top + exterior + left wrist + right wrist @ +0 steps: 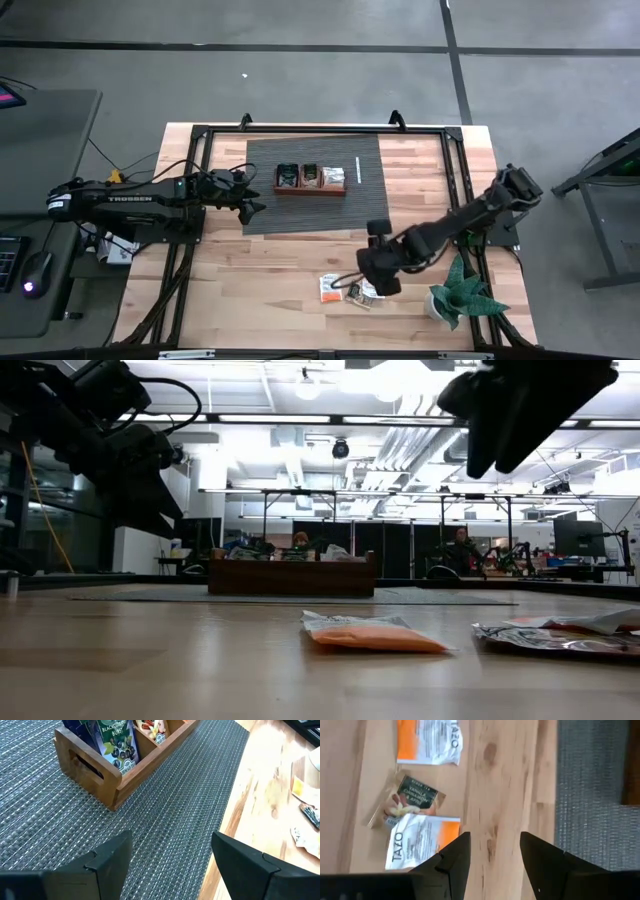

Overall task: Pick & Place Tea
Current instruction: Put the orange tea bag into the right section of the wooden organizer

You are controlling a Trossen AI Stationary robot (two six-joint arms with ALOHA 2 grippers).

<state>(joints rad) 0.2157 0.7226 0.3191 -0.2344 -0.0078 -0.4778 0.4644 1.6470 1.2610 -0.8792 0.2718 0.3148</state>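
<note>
A: From above, what do you see?
B: Your right gripper [379,271] hovers beside three tea sachets [350,289] on bare wood; the left gripper [247,200] hangs over the grey mat [312,215], near the wooden tray [311,190].
A: And your wrist views?
B: Left fingers [107,862] spread, empty. Right fingers [452,860] parted, holding nothing, above two orange-and-white sachets [428,740] and a dark one [409,802].

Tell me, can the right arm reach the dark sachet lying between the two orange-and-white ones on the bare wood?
Probably yes. The right gripper hovers with open jaws beside the dark sachet, which lies only partly covered, though the orange-and-white sachets crowd it.
</note>
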